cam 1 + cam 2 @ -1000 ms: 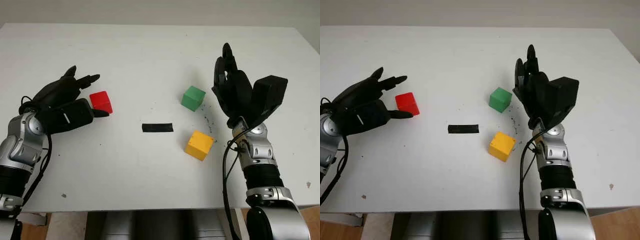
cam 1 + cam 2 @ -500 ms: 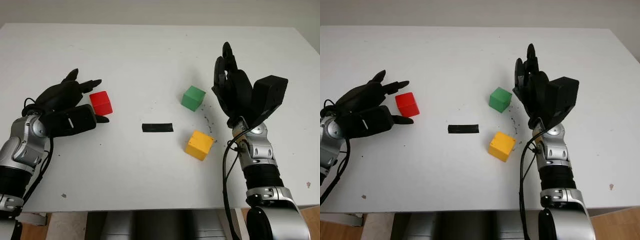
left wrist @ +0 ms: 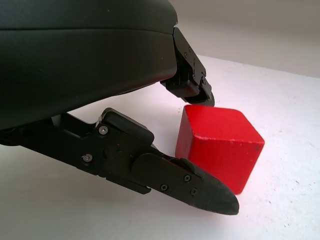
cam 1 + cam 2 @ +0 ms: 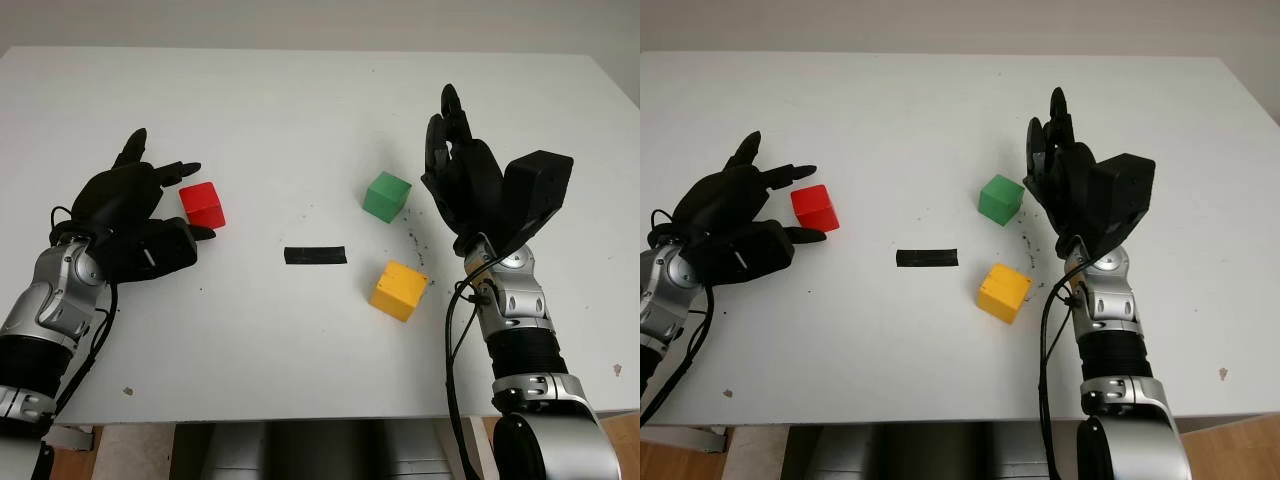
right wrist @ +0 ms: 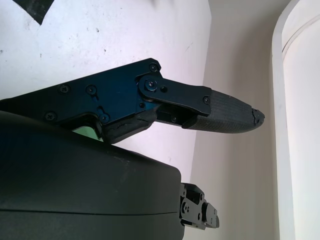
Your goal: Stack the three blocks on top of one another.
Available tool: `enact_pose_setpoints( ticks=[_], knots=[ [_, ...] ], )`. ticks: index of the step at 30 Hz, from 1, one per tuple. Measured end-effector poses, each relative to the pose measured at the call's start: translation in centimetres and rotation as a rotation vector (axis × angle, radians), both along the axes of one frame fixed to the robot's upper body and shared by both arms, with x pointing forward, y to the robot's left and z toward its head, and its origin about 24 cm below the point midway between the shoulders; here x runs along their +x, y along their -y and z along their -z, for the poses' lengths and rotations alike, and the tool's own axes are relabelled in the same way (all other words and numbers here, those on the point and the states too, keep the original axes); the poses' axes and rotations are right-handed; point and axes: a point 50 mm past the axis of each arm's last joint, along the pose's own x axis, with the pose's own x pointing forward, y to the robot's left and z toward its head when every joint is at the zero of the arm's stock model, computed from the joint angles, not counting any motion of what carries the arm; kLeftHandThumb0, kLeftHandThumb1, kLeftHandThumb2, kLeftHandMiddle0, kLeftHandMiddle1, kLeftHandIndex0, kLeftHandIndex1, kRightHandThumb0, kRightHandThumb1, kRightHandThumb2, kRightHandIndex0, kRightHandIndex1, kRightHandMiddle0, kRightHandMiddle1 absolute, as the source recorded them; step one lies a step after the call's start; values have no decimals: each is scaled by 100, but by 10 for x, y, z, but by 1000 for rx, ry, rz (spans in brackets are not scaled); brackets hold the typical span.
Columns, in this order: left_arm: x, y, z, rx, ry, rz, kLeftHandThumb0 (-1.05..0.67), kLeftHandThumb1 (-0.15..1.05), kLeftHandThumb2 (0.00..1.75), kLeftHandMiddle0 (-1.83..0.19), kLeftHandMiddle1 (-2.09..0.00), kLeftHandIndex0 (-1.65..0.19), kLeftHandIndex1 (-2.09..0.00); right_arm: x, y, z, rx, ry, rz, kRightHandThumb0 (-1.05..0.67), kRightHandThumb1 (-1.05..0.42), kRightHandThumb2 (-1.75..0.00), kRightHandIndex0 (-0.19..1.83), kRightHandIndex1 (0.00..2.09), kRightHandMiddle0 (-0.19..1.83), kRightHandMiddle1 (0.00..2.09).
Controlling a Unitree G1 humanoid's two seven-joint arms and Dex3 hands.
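A red block [image 4: 202,204] sits on the white table [image 4: 300,120] at the left. My left hand [image 4: 150,200] is open just left of it, one finger behind the block and the thumb [image 3: 200,187] in front, with the block [image 3: 220,145] between them and a small gap showing. A green block [image 4: 386,196] stands right of centre, and a yellow block [image 4: 400,290] lies nearer the front edge. My right hand [image 4: 455,160] is held upright and open just right of the green block, holding nothing.
A short black tape strip [image 4: 315,255] lies on the table between the red and yellow blocks. Small dark specks [image 4: 415,240] mark the surface near the green block. The table's front edge runs close to both forearms.
My left hand has shifted slightly and begun closing its fingers around the red block. The blocks and my right hand have not moved.
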Motion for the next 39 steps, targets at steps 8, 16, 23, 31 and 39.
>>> enact_pose_setpoints(
  ticks=[8, 16, 23, 31, 39],
  knots=[
    [0, -1, 4, 7, -1, 1, -71, 95, 5, 10, -6, -58, -47, 0, 0, -1, 1, 2, 2, -80, -105, -68, -19, 0, -19, 0],
    [0, -2, 6, -84, -6, 17, -55, 99, 6, 2, -6, -49, -99, 0, 0, -1, 1, -1, 5, -79, -105, -68, -19, 0, -19, 0],
    [1, 0, 14, -253, -4, 14, -49, 105, 7, -1, -5, -35, -128, 0, 0, 0, 3, -6, 4, -79, -105, -68, -19, 0, -19, 0],
    [1, 4, 16, -420, 34, 27, -45, 105, 7, -5, -6, -29, -142, 0, 0, 0, 2, -5, 2, -78, -105, -68, -19, 0, -19, 0],
    [-3, 9, 17, -458, 82, 67, -40, 103, 5, -7, -6, -30, -147, 0, 0, 0, 3, -6, 2, -79, -105, -66, -19, 0, -19, 0]
  ],
)
